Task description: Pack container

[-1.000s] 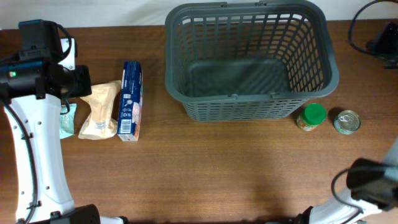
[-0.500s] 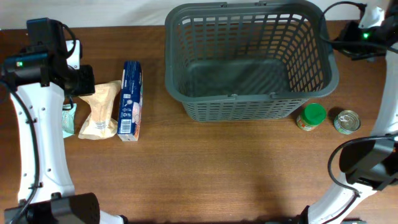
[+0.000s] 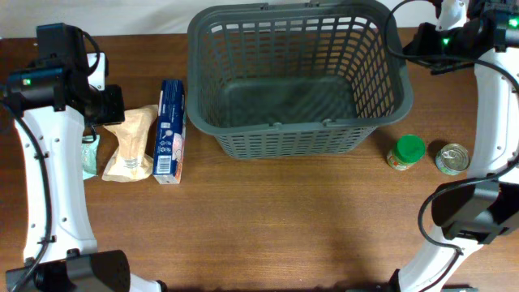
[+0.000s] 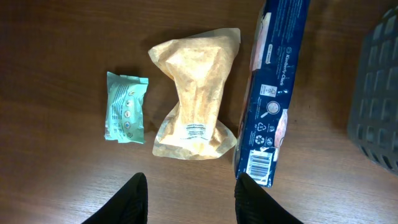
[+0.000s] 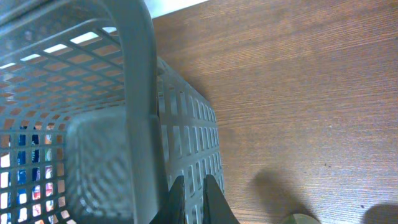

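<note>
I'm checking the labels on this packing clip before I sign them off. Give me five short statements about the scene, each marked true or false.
1. The container is empty. True.
2. The green-lidded jar is inside the container. False: it stands on the table outside it, beside the tin can.
3. The left claw is open and holds nothing. True.
4. The blue box lies between the tan pouch and the container. True.
5. The green packet lies on top of the tan pouch. False: it lies on the table apart from the pouch, on the side away from the blue box.
</note>
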